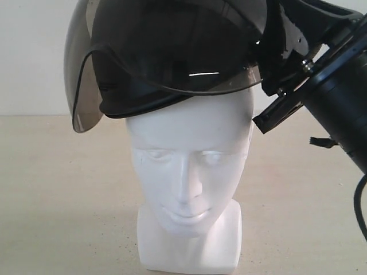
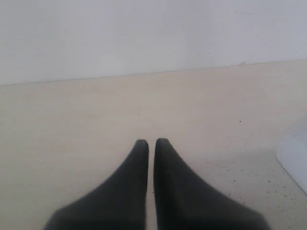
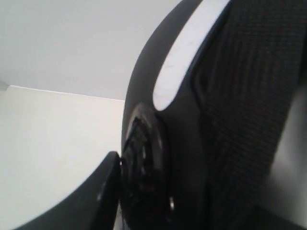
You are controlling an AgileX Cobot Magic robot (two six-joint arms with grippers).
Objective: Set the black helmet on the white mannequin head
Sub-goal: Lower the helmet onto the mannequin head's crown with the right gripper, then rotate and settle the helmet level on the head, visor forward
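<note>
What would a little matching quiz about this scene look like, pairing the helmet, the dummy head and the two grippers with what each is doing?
Things:
1. black helmet
2. white mannequin head
3. left gripper
4. right gripper

States:
A. shut on nothing, over the table
B. standing upright on the table
C. clamped on the helmet's edge
D. tilted over the crown of the head

Pairs: 1-D, 2-B, 3-A, 4-C

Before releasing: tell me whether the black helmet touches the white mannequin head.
Cannot tell. Exterior view: the black helmet covers the white mannequin head at its crown, hiding any contact.
</note>
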